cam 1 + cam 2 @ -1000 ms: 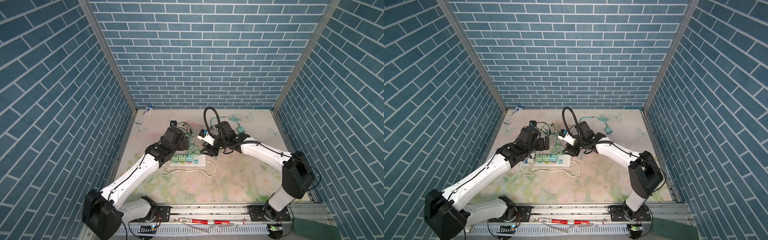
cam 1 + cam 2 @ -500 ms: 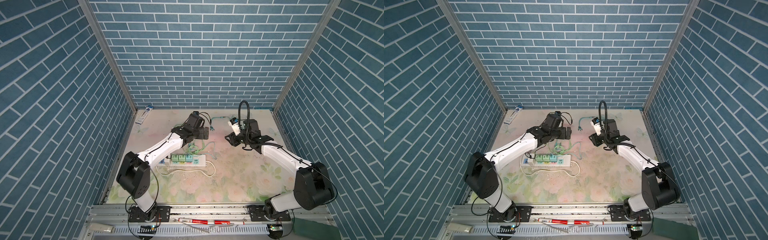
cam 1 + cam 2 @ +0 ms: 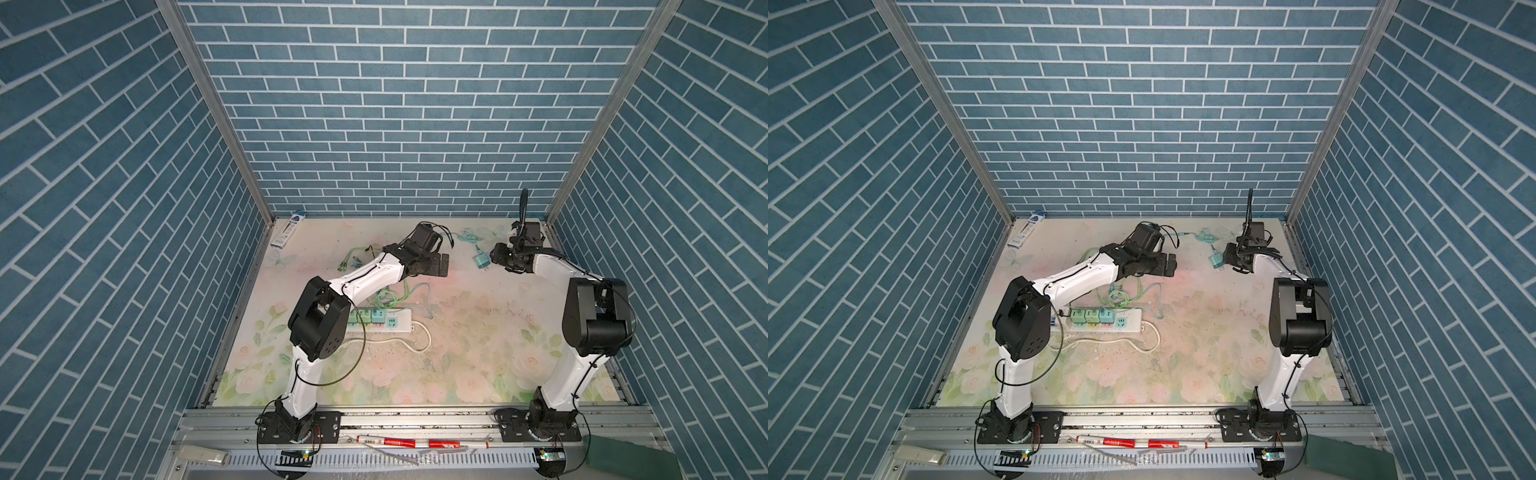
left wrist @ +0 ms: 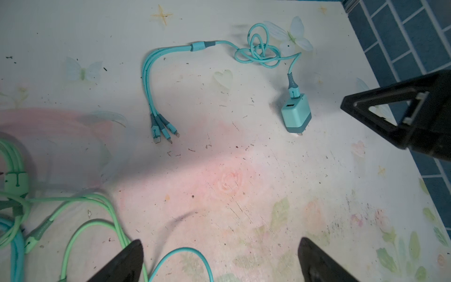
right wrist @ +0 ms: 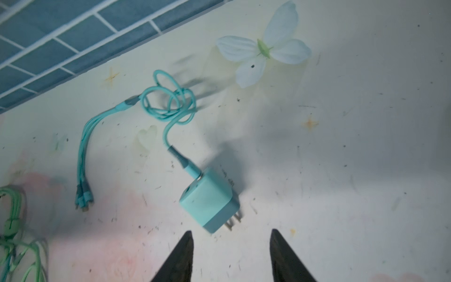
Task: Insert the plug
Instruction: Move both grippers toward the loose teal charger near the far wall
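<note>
The plug [image 3: 482,262] [image 3: 1215,261] is a teal cube charger with metal prongs, lying loose on the floral mat at the back right, its teal cable [image 4: 256,52] coiled behind it. My right gripper [image 3: 495,254] [image 5: 231,232] hovers just beside the plug [image 5: 208,205], open, with nothing between its fingers. My left gripper [image 3: 443,266] [image 4: 219,243] stands wide open over bare mat at the back centre, well left of the plug [image 4: 296,116]. The white power strip [image 3: 401,322] [image 3: 1130,326] lies mid-table with three plugs [image 3: 365,316] in it and one socket free.
Tangled green cables [image 3: 390,295] lie between the strip and my left gripper. A teal cable loop [image 4: 185,254] runs under the left fingers. A pen box [image 3: 286,232] sits at the back left corner. Brick walls close in on three sides; the right wall is near my right gripper.
Both arms have left the power strip. The left gripper swung to the back centre, and the right gripper moved to the back right, beside the teal plug.
</note>
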You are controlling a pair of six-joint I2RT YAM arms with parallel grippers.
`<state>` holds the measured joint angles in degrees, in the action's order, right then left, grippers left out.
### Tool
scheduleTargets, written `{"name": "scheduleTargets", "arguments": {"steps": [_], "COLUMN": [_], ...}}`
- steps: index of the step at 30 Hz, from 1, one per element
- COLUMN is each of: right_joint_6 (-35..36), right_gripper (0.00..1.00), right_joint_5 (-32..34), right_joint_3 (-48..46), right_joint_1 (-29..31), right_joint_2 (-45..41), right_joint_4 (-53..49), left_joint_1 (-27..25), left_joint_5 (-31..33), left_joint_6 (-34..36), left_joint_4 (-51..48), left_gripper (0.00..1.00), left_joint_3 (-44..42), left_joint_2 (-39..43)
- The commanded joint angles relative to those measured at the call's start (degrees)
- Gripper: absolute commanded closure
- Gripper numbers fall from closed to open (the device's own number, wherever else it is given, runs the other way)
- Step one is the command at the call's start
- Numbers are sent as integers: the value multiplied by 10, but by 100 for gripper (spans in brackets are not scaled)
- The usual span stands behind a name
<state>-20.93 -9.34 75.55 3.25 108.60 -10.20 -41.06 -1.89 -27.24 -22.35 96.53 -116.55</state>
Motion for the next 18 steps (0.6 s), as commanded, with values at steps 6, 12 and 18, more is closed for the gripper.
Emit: {"name": "scheduleTargets", "arguments": {"steps": [6,12,18], "right_joint_6": [-155,-174,-193], "right_gripper": [49,49,48], "right_joint_5": [-176,-214,-253], "right_joint_3": [108,186,209], "right_joint_1": [-29,-30,-27], "right_joint_2": [119,186,224], "right_joint_4": [110,71,67], "left_joint_1": [0,0,0], "left_joint_5": [15,31,39], "left_joint_6": [-33,-49,-47], "left_joint_4": [22,44,43], "left_gripper": [0,0,0], "left_joint_3": [-136,-219,-247], "left_joint_2": [100,164,188]}}
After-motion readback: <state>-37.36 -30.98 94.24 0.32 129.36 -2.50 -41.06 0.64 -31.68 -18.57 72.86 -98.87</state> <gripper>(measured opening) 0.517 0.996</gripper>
